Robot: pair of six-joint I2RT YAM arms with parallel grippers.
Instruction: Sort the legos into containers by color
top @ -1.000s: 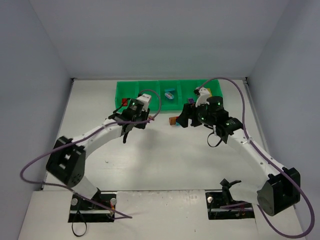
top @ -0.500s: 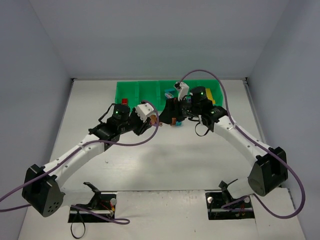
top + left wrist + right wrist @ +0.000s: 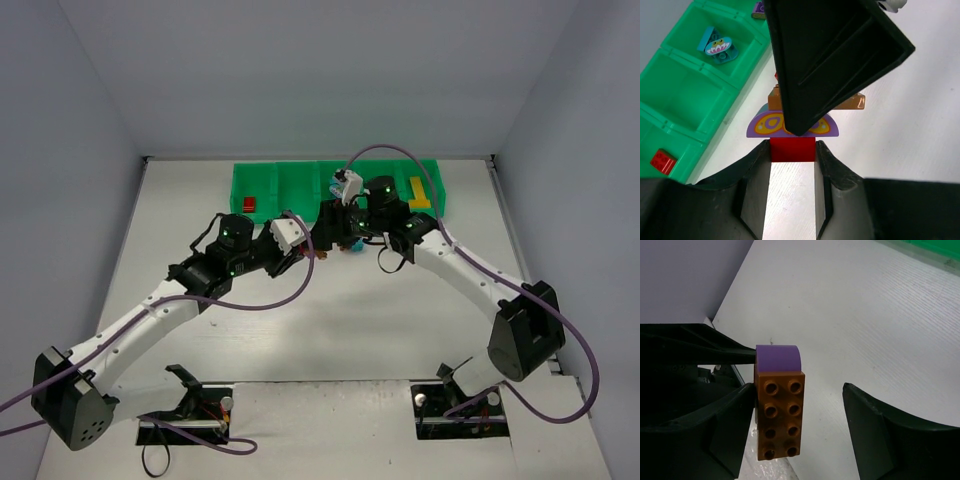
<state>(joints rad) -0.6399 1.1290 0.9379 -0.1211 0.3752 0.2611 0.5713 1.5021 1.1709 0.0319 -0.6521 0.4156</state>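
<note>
Now the green tray holds a red brick leftmost, a cyan piece mid-row, a yellow brick rightward. Swung together before it since a second ago — left gripper clamping a red block against a purple piece, right gripper spread wide around a brown brick.

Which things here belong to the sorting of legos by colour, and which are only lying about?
Job: long green plastic tray; small red plastic brick in the left end effector; brown studded plastic brick; purple arched plastic piece; cyan printed plastic bricks.
Just there: thin purple arm cables.
</note>
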